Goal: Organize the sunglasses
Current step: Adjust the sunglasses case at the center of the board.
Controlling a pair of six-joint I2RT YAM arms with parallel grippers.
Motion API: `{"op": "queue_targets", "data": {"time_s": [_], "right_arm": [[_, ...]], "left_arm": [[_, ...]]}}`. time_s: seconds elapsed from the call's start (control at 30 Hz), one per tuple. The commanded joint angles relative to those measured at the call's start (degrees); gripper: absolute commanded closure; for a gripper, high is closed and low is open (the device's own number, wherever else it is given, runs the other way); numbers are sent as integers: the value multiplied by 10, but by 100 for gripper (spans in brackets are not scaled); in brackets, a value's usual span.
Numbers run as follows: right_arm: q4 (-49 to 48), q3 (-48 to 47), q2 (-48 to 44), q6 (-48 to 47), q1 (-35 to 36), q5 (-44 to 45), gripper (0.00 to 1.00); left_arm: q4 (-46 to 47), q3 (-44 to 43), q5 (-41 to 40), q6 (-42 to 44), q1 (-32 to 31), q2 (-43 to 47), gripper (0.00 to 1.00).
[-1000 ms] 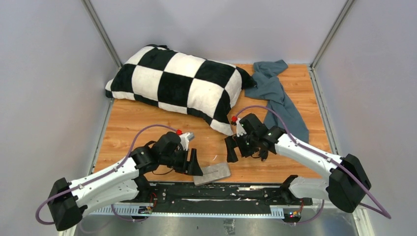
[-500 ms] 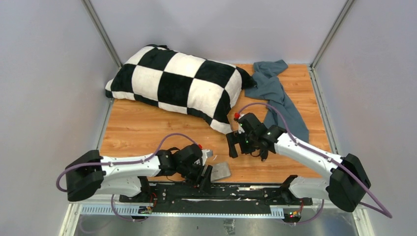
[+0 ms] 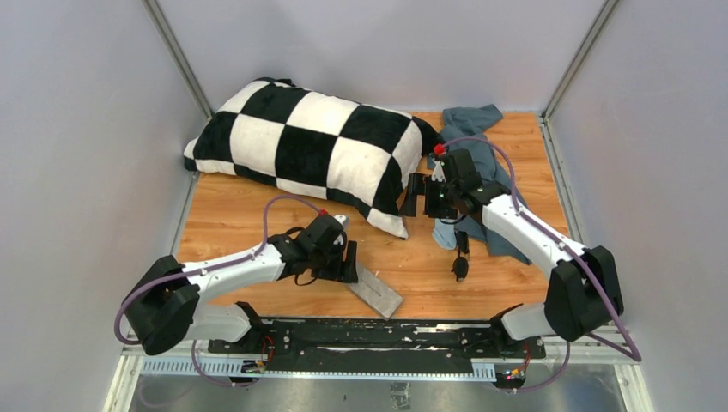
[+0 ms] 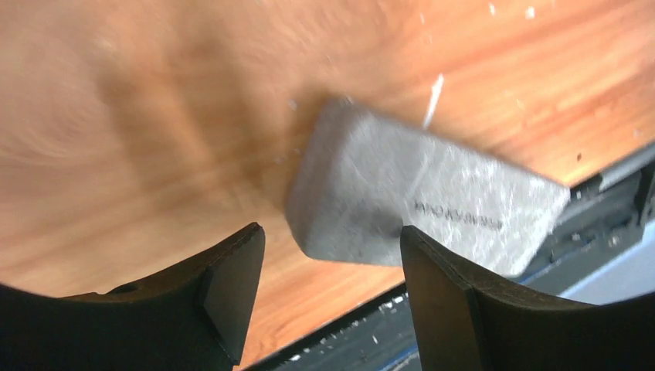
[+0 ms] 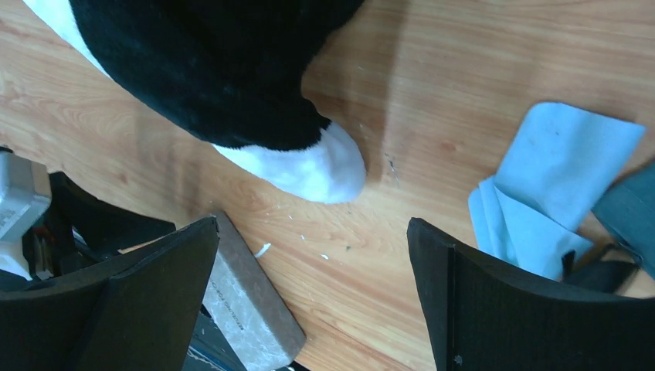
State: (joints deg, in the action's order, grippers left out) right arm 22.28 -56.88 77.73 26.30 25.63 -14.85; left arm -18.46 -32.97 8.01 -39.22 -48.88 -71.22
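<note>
The sunglasses [image 3: 460,262] lie as a small black folded shape on the wood, just in front of a light-blue cloth [image 3: 444,233]; in the right wrist view only a thin black part of the sunglasses [image 5: 599,272] shows beside that cloth [image 5: 556,178]. A grey oblong case [image 3: 378,292] rests slantwise near the front edge. My left gripper [image 3: 348,264] is open just behind the case [image 4: 425,201], holding nothing. My right gripper [image 3: 421,197] hangs open and empty by the pillow's corner, well behind the sunglasses.
A black-and-white checked pillow [image 3: 309,146] fills the back left, its corner [image 5: 324,166] under the right wrist. A grey-blue towel [image 3: 481,163] lies at the back right. The black base rail [image 3: 378,335] borders the front edge next to the case [image 5: 247,297].
The right arm has swung back from the front middle to the pillow's corner, uncovering the sunglasses and the light-blue cloth. The left gripper drew back from the front edge; the case has turned slantwise.
</note>
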Motion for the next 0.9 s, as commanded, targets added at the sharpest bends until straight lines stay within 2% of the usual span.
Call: {"op": "queue_targets", "data": {"time_s": [0.0, 0.1, 0.17, 0.27, 0.33, 0.43, 0.57, 0.67, 0.87], "right_arm": [[-4, -27, 20, 10, -6, -42, 1], [-3, -10, -7, 7, -8, -42, 1], [7, 5, -37, -7, -11, -35, 2], [53, 16, -86, -33, -11, -9, 2], [61, 39, -115, -42, -11, -4, 1], [54, 84, -139, -35, -11, -45, 0], [4, 166, -134, -21, 9, -148, 1], [-44, 214, -132, 0, 49, -170, 1], [-126, 254, -98, 49, 127, -186, 1]], "left_arm": [[-13, -60, -79, 44, 27, -10, 29], [-32, -91, -94, 38, 27, 1, 28], [-50, -97, -100, 18, 27, 22, 23], [-80, -96, -106, -56, 19, 60, 20], [-97, -91, -129, -119, -19, 86, 19], [-118, -79, -158, -195, -59, 117, 18], [-115, -32, -156, -255, -62, 144, 17], [-102, 11, -168, -266, -52, 165, 15], [-82, 67, -119, -263, -5, 195, 15]]}}
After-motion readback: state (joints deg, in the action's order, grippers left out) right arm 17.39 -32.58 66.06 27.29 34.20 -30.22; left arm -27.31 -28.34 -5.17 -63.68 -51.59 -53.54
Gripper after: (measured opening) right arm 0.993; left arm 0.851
